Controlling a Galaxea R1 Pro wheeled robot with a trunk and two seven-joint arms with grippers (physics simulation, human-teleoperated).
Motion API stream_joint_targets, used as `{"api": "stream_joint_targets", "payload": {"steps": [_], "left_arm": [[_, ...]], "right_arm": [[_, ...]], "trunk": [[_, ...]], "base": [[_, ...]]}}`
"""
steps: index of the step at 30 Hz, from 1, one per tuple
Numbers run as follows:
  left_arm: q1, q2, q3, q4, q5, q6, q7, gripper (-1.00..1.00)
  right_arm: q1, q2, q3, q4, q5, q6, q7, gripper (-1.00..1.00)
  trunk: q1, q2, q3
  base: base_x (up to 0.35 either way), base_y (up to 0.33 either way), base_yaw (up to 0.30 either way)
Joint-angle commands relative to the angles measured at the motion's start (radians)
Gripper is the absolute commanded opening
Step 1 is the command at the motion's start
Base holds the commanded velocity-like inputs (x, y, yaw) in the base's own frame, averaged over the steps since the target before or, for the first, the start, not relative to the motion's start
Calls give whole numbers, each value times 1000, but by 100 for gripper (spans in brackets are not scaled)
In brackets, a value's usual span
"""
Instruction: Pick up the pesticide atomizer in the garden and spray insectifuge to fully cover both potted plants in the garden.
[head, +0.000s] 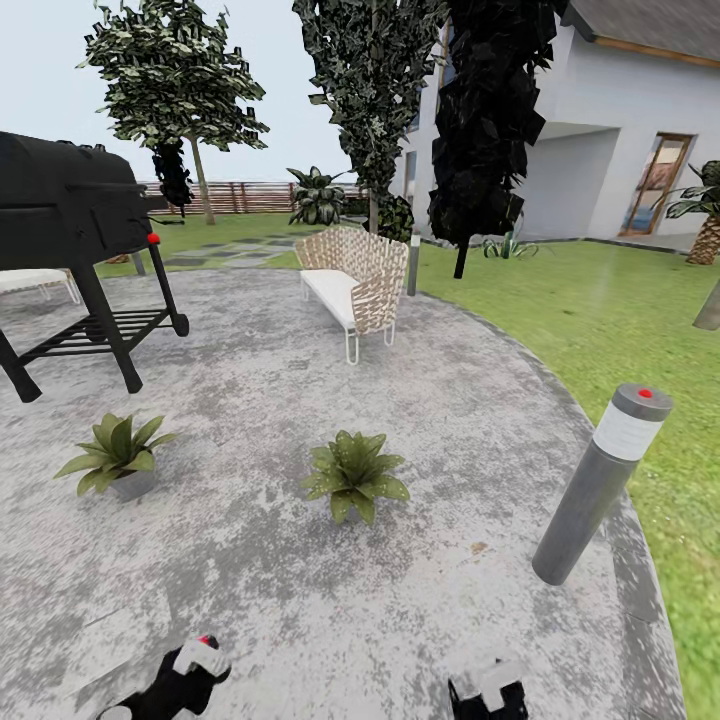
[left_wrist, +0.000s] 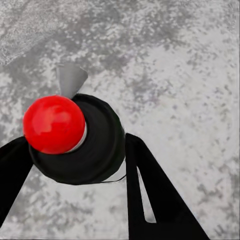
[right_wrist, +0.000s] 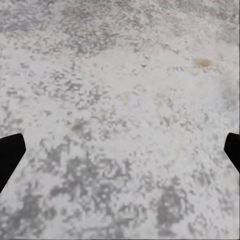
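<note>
On the round grey stone patio (head: 300, 600), the left potted plant (head: 115, 455), a low rosette of pointed green leaves in a small grey pot, stands near the black barbecue grill (head: 70, 215); the second leafy potted plant (head: 355, 475) sits further right, well apart from it. Low at the left, the left gripper (left_wrist: 75, 165) is clamped on the dark pesticide atomizer (head: 190, 670), its red tip (left_wrist: 54, 124) facing the paving, so spray could miss the leaves. The bottle might twist between the black fingers (left_wrist: 150, 195). The right gripper (right_wrist: 120, 150) hangs spread apart, holding nothing. The tall grey bollard lamp (head: 600, 480) stands near the patio's right edge and could snag a wide swing.
</note>
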Motion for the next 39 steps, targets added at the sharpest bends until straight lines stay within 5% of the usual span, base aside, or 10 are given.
{"api": "stream_joint_targets", "payload": {"steps": [1,4,16,17,39], "left_arm": [[2,1,-1,17,36,-30,13,-100],[7,0,-1,85,131,-82,46,-100],[10,2,-2,182,161,-93,57,-100],[13,5,-1,182,226,-94,58,-100],[15,6,-2,181,236,-101,58,-100]], "right_arm": [[-1,3,5,34,3,-50,-56,100],[1,1,5,87,-7,-144,-127,100],[4,12,4,101,-12,-162,-141,100],[4,13,7,105,-7,-161,-138,100],[6,12,6,105,-6,-161,-138,100]], "trunk": [[0,0,-1],[0,0,-1],[0,0,-1],[0,0,-1],[0,0,-1]], "base": [[0,0,0],[0,0,0],[0,0,0],[0,288,0],[23,331,0]]}}
